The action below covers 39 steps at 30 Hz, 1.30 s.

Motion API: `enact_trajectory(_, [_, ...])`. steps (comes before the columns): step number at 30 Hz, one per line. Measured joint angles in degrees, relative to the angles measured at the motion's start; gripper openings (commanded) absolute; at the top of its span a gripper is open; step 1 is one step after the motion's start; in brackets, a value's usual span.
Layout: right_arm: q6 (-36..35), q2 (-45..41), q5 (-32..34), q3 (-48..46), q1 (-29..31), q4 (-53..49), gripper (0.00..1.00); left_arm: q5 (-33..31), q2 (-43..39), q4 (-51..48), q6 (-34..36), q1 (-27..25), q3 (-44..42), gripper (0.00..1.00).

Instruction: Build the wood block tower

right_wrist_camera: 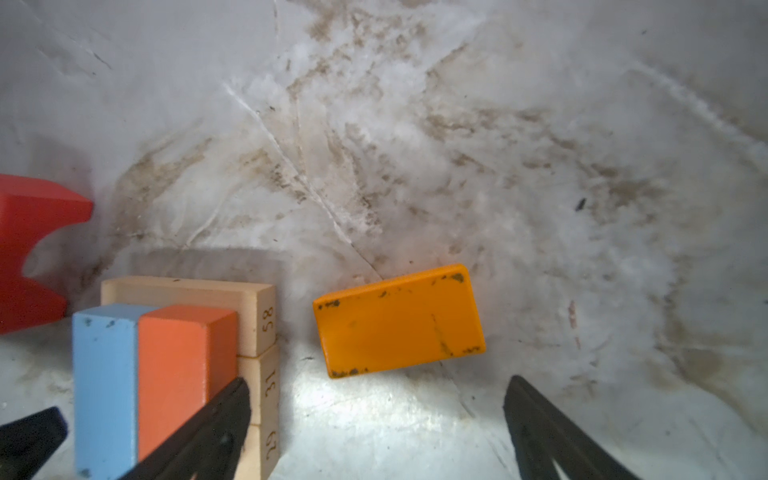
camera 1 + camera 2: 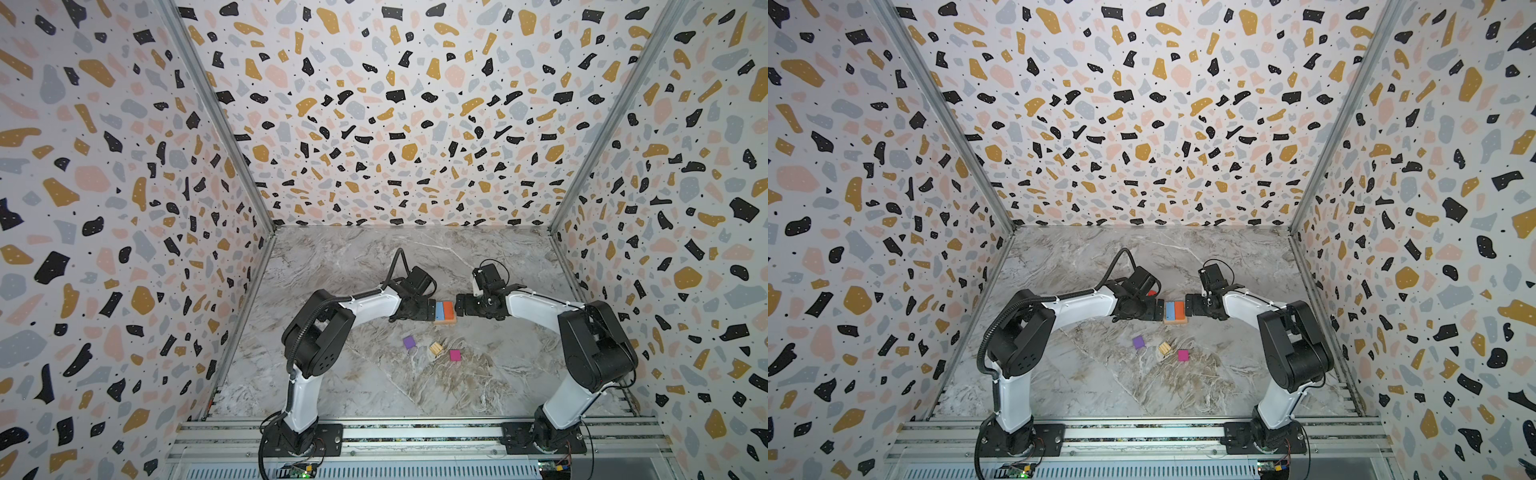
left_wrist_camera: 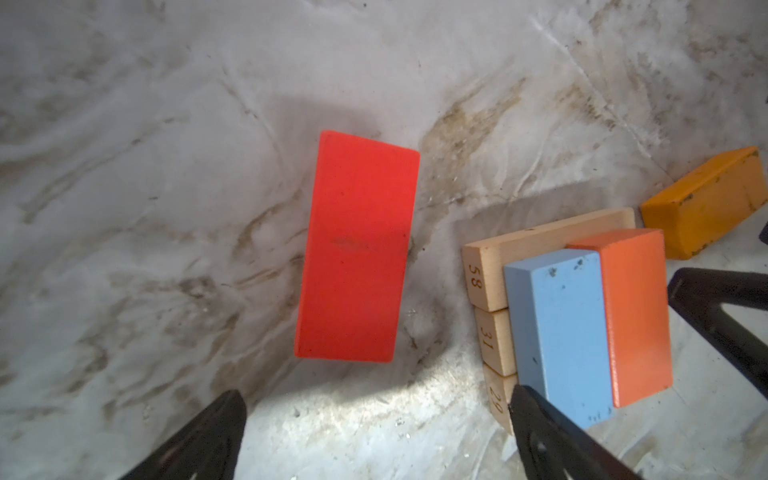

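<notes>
The wood block tower stands mid-table: a tan base [image 2: 444, 321] of numbered oblong blocks [image 3: 484, 274] carries a light blue block [image 2: 439, 309] and an orange block [image 2: 448, 308] side by side. My left gripper [image 3: 376, 397] is open and empty at the tower's left; a red block [image 3: 357, 249] lies flat beyond its jaws. My right gripper [image 1: 378, 385] is open and empty at the tower's right, facing a yellow-orange block [image 1: 399, 320] flat on the table. In both wrist views one finger is close beside the stack, which lies outside the jaws.
Nearer the arm bases lie a purple cube [image 2: 409, 342], a tan cube [image 2: 436, 348] and a magenta cube [image 2: 454, 355], spaced apart on the marble table [image 2: 374, 386]. Patterned walls close in the left, right and back sides.
</notes>
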Motion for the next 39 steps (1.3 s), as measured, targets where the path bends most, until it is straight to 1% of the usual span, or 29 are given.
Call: enact_trajectory(39, [-0.02,0.00,-0.07,0.00,0.00,0.02,0.96,0.28,0.83,-0.13,-0.55,-1.16,0.90,1.00])
